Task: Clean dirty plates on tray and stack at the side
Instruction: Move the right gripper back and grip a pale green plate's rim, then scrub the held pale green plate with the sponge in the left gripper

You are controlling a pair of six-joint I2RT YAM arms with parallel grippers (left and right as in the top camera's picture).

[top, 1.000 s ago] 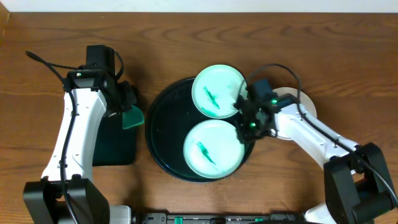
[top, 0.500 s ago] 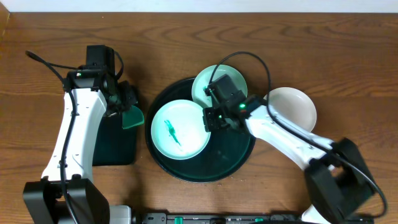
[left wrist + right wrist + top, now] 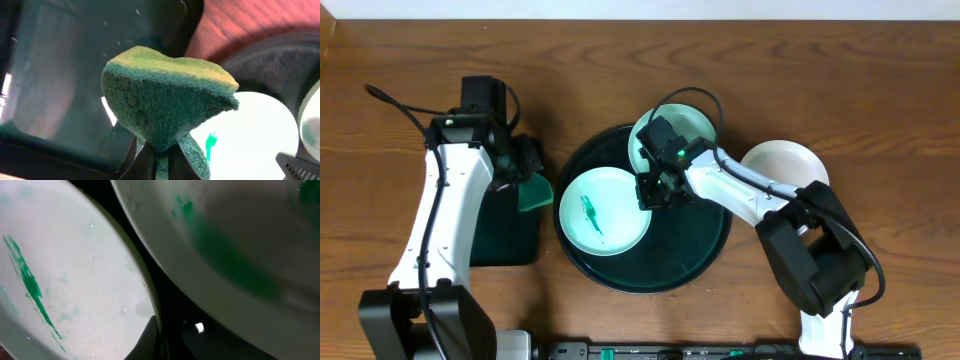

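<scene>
Round tray [image 3: 700,262] holds 2 turquoise plates. The left plate [image 3: 603,210] lies on its left half with a green smear; the far plate [image 3: 682,128] sits at the far rim, also smeared. The right gripper [image 3: 655,192] is closed on the left plate's right rim. The white plate [image 3: 788,168] rests on the table [image 3: 880,90], right of the tray. The left gripper [image 3: 160,161] is clamped on a green sponge [image 3: 165,95] above the rectangular tray [image 3: 505,240].

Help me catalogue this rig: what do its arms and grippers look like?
The left arm and right arm are white shells with black joints. The left gripper and right gripper are black. A black cable arcs from each wrist, near a green light.
</scene>
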